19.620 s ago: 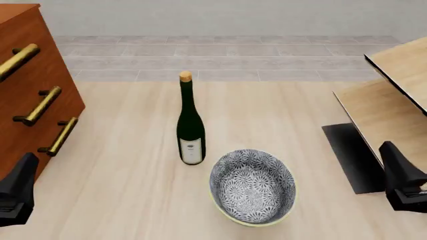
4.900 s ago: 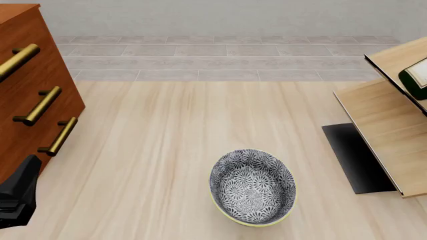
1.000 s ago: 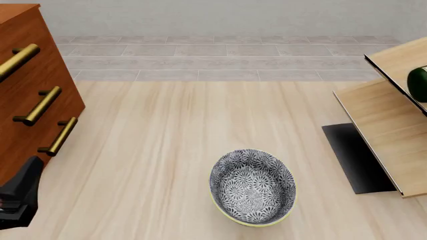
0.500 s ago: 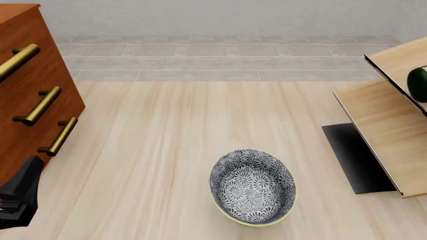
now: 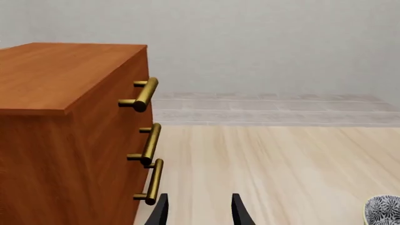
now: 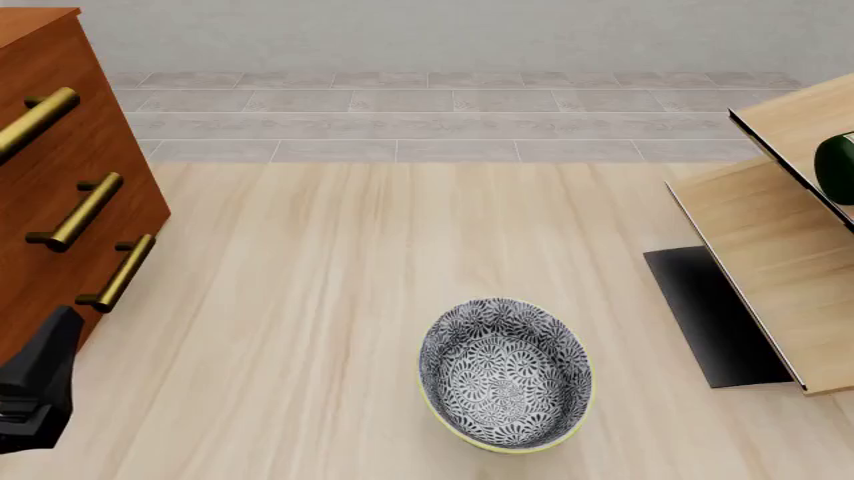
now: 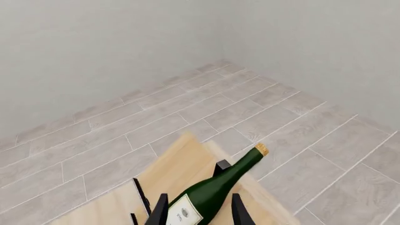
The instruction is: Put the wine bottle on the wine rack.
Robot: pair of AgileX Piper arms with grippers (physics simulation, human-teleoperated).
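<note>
Tiled floor behind; wine bottle (image 7: 216,190) on wine rack (image 6: 781,250), white label unreadable.

A reddish-brown cabinet (image 6: 60,170) stands at the table's (image 6: 320,300) left edge, three brass handles (image 6: 83,212) stacked down its front. A patterned bowl (image 6: 506,374) with a yellowish rim sits near the table's front, well apart from the cabinet. Grey tiled floor (image 6: 454,110) lies beyond.

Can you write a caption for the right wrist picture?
Wine bottle lying on the wine rack, between the open right gripper.
</note>
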